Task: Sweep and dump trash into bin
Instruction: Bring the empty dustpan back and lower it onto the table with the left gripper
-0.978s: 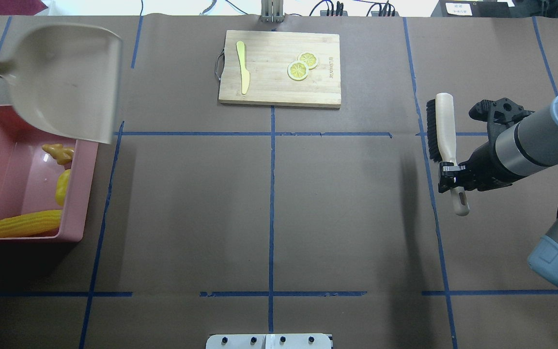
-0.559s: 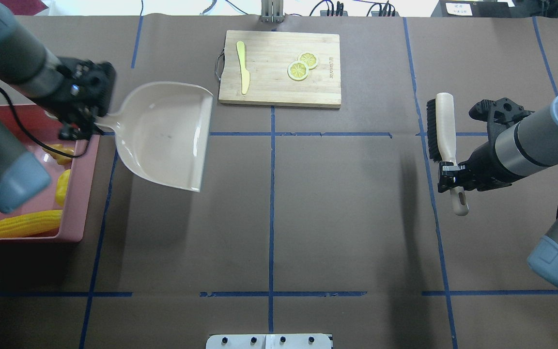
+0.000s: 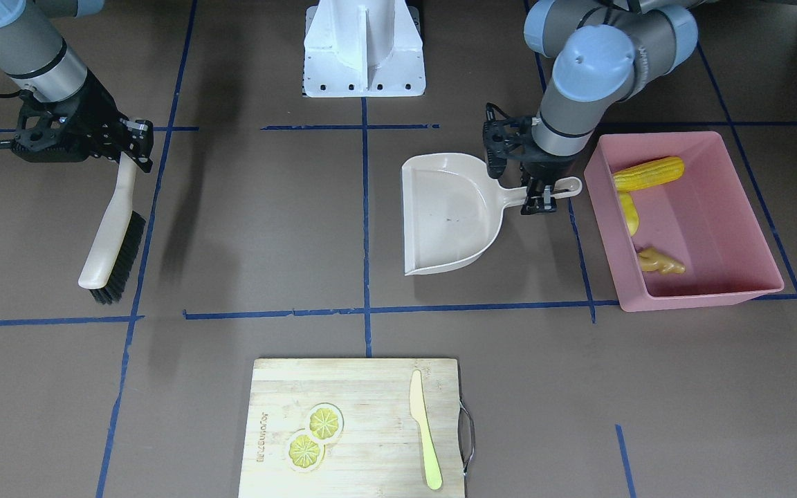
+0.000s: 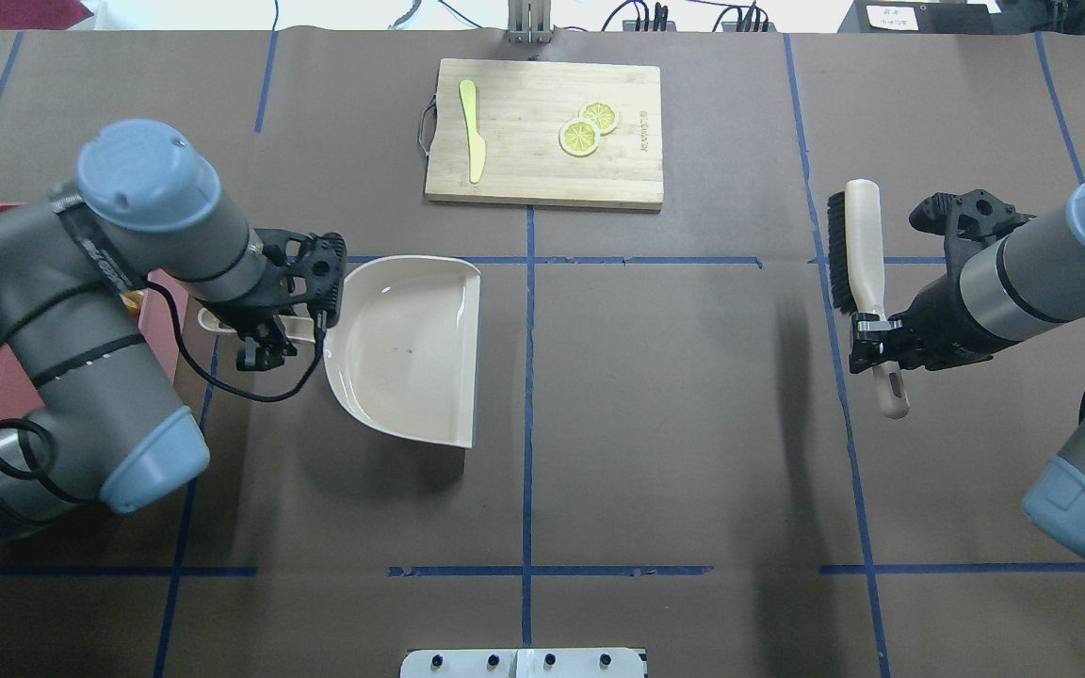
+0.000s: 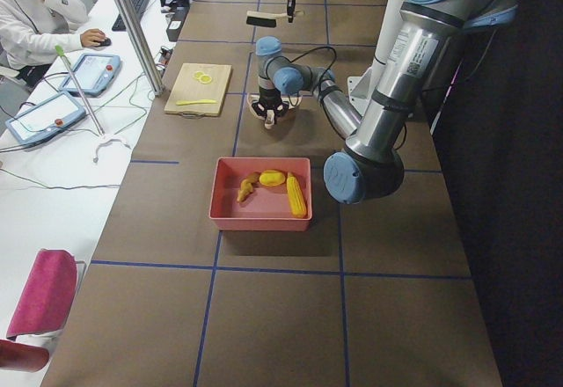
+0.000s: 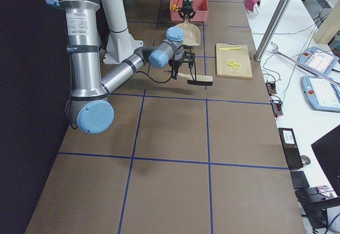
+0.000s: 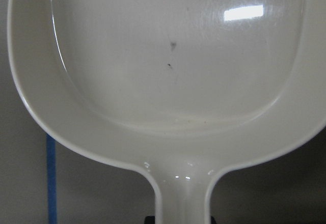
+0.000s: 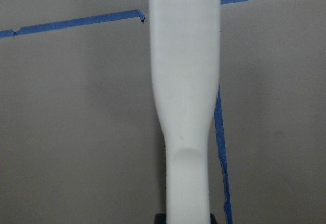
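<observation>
Grips with the left claw [image 3: 538, 200], jaws pinched close on the handle of the dustpan [image 3: 447, 216]. Runs the pan's long axis crosswise from there: handle at the claw, scoop toward the middle of the table [image 3: 253, 228], straight mouth facing away from the bin [image 3: 703, 296]. Leaves the bin on the claw's other side, just beyond the handle's end, near but apart. Keeps all the trash inside it: corn [image 3: 647, 173] at the robot's end, potato [image 3: 628, 214] against the wall nearest the pan, ginger [image 3: 658, 261] farther out. Looks finished with dumping, so probably needs only the pan laid flat and let go. Cannot tell whether the pan touches the table. Clamps the right claw [image 3: 137, 138] on the handle of the brush [image 3: 111, 242], well apart, bristle end toward the board [image 3: 357, 422]; plainly the farther arm.

Shows the trash clearly in the front view. Hides nearly the whole bin behind the left arm [image 4: 100, 264] in the overhead. Confirms from the left wrist an empty scoop, bare but for specks. Gives from the right wrist only brush handle, table and tape [image 8: 76, 23].
</observation>
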Controlling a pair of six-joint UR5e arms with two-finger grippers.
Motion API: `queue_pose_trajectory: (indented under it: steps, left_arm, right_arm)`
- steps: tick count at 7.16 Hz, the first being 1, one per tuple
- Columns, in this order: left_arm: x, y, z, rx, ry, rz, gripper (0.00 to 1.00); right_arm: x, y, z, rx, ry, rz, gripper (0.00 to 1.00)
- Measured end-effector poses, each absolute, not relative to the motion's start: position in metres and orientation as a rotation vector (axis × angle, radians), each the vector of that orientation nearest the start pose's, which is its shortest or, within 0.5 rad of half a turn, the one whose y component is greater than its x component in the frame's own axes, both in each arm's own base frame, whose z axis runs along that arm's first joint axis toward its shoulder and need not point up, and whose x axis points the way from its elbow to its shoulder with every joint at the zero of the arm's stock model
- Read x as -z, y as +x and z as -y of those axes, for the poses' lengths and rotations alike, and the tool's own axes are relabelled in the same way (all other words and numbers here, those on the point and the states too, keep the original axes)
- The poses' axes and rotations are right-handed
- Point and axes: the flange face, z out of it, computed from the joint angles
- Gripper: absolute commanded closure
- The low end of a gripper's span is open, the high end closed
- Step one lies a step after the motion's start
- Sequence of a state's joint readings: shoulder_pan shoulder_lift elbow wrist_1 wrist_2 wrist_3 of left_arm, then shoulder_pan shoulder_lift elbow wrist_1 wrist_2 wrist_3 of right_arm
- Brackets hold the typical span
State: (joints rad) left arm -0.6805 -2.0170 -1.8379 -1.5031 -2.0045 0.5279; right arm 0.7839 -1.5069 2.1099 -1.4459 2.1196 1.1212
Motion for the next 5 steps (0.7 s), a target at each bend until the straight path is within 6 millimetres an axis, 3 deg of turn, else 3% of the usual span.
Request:
queue_pose_trajectory:
  steps: [3, 4, 5]
  left_arm:
    - [-0.295, 0.459, 0.444, -1.493, 0.587, -0.586, 0.86]
    - [-0.294, 0.466, 0.443, -1.494, 0.597, -0.567, 0.77]
    - [-0.292, 0.471, 0.441, -1.495, 0.609, -0.552, 0.62]
  right_arm:
    - [-0.360, -0.284, 0.397, -0.113, -0.017, 0.882, 0.99]
    - [-0.360, -0.285, 0.397, -0.113, -0.018, 0.882, 0.99]
    - [-0.361, -0.285, 0.397, -0.113, -0.019, 0.880, 0.99]
